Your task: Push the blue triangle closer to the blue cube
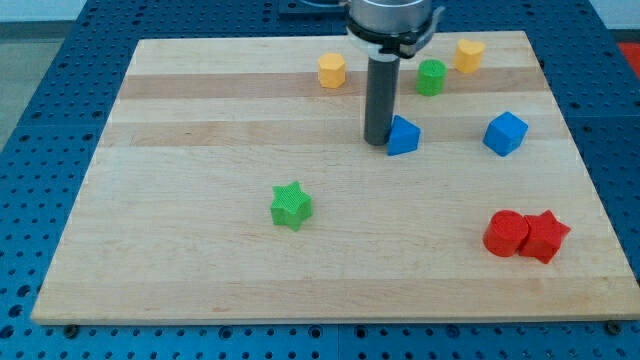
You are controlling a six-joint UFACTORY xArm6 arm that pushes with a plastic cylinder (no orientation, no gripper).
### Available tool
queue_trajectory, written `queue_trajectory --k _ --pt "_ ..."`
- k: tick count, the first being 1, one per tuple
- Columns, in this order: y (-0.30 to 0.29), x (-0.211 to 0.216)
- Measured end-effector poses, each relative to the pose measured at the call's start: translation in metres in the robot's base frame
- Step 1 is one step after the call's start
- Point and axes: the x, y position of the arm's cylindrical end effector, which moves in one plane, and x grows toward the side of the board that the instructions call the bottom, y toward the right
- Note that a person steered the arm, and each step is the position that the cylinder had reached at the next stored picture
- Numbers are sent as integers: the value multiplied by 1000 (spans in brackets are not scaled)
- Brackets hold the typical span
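The blue triangle (pixel 404 136) lies on the wooden board (pixel 200 250), right of centre in the upper half. The blue cube (pixel 505 133) sits to its right, about a block's width or more away. My tip (pixel 377 140) stands on the board against the triangle's left side, touching it or nearly so. The dark rod comes down from the arm at the view's top.
A yellow block (pixel 332 71), a green block (pixel 431 77) and another yellow block (pixel 468 55) sit near the view's top. A green star (pixel 291 206) lies left of centre. A red cylinder (pixel 506 233) and a red star (pixel 544 236) touch at the lower right.
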Motion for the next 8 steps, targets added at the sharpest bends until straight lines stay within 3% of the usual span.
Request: queue_trajectory --k 6,8 --pt "99 -11" --pt "86 -11"
